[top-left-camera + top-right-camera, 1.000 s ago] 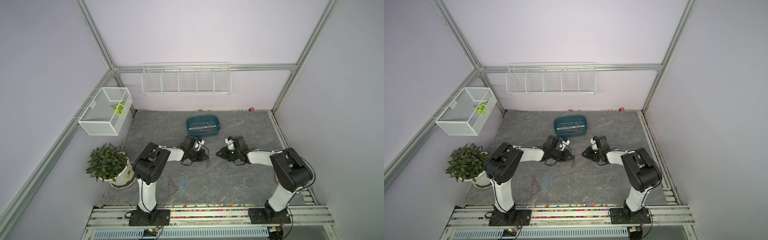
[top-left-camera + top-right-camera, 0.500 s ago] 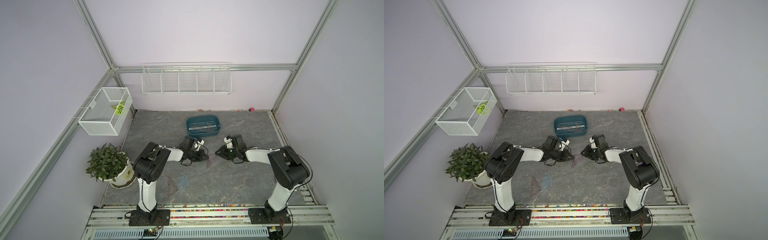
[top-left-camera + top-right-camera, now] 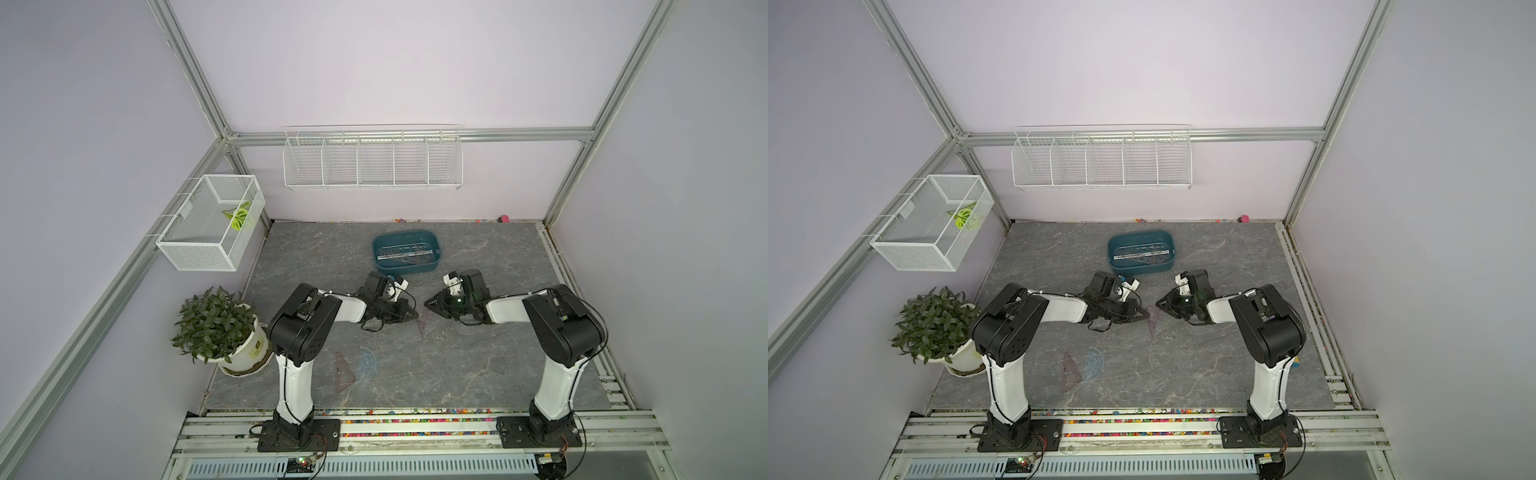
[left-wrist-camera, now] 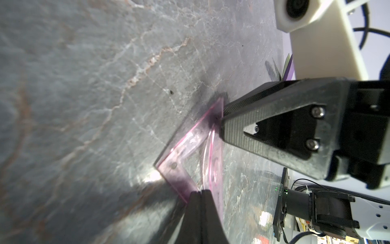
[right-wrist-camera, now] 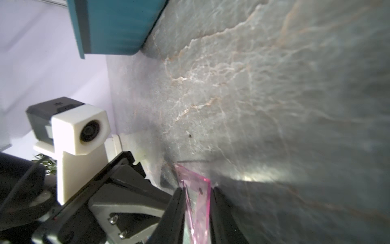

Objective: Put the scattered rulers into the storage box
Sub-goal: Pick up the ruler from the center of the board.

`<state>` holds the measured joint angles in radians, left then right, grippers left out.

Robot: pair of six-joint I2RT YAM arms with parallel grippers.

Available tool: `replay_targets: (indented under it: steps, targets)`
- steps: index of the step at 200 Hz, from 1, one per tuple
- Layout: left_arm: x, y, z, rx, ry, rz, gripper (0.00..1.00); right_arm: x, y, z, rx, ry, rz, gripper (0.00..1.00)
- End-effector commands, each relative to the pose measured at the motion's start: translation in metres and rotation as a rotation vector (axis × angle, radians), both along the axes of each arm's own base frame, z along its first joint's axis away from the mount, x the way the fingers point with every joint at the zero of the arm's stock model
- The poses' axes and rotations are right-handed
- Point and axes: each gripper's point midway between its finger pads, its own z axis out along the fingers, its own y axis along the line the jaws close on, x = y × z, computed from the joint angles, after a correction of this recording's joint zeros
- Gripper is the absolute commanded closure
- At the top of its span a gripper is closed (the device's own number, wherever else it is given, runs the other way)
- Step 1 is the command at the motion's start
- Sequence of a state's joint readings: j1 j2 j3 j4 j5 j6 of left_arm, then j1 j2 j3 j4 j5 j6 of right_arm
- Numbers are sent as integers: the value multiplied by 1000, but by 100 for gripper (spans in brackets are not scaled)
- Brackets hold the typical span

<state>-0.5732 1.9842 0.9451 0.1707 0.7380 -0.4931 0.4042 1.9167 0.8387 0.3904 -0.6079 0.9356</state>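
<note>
1. Grey, marble-patterned surface (image 3: pixel 478 365) fills the lower half of both top views, inside a cell with pale lilac walls.
2. The dark teal storage box (image 3: pixel 409 270) (image 3: pixel 1142 269) sits just above the centre of the frame. Clear straight rulers (image 3: pixel 405 254) (image 3: pixel 1144 254) lie inside it. In the right wrist view, one of its walls (image 5: pixel 114 27) shows at upper left.
3. A purple-pink triangle (image 3: pixel 424 326) (image 3: pixel 1154 326) is at the centre of both top views, just below the box and between the two gripper tips.
4. The black left gripper (image 3: pixel 415 314) (image 3: pixel 1147 311) reaches in from the left of the frame. Its jaws are nearly shut and seem to pinch the thin triangle. In the left wrist view, the closed tip (image 4: pixel 198 193) sits at one edge of the triangle (image 4: pixel 185 141).
5. The right gripper (image 3: pixel 426 305) (image 3: pixel 1157 303) reaches in from the right of the frame. In the right wrist view, its jaws (image 5: pixel 197 190) stand a narrow way apart with a corner of the triangle (image 5: pixel 198 202) between them. Whether they actually pinch it cannot be told.
6. A second triangle (image 3: pixel 343 372) (image 3: pixel 1071 372) and a bluish protractor (image 3: pixel 368 365) (image 3: pixel 1094 363) lie just beside each other, lower left of centre, well apart from the box.
7. A potted plant (image 3: pixel 212 328) stands at the left edge of the surface.
</note>
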Motion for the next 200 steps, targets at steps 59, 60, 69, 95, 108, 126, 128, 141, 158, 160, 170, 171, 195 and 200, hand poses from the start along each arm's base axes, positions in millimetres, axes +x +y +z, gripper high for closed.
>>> replay_targets:
  steps: [59,60,69,95,108,126,128,141,158,160,170,171,195,200]
  targets:
    - [-38,50,-87,301,186,69,100,-13,10,-24,12,68,-3,95]
    - [-38,50,-86,301,185,69,100,-13,10,-24,11,67,-2,95]
    - [-37,50,-84,303,175,68,100,-12,10,-21,11,56,3,98]
    - [-27,52,-63,311,120,90,100,-10,12,-11,22,16,17,100]
    - [-19,52,-43,296,87,113,100,-9,13,-8,26,3,18,100]
    - [-4,56,-13,274,39,161,92,-9,14,-5,29,-7,19,100]
    - [-3,56,-11,270,35,165,92,-8,13,-5,30,-7,17,100]
    - [4,59,4,246,30,202,92,-8,13,-1,28,-15,13,100]
    - [8,62,21,228,18,233,91,-8,13,6,32,-27,14,100]
    - [9,63,23,227,14,236,92,-8,13,6,31,-28,13,100]
    - [10,65,32,224,2,251,91,-7,13,11,37,-36,16,100]
    - [10,65,32,224,2,254,92,-8,13,11,37,-36,16,100]
    - [15,71,51,211,-22,289,92,-5,14,29,53,-64,22,100]
    - [16,72,54,211,-25,295,92,-4,14,34,56,-73,23,100]
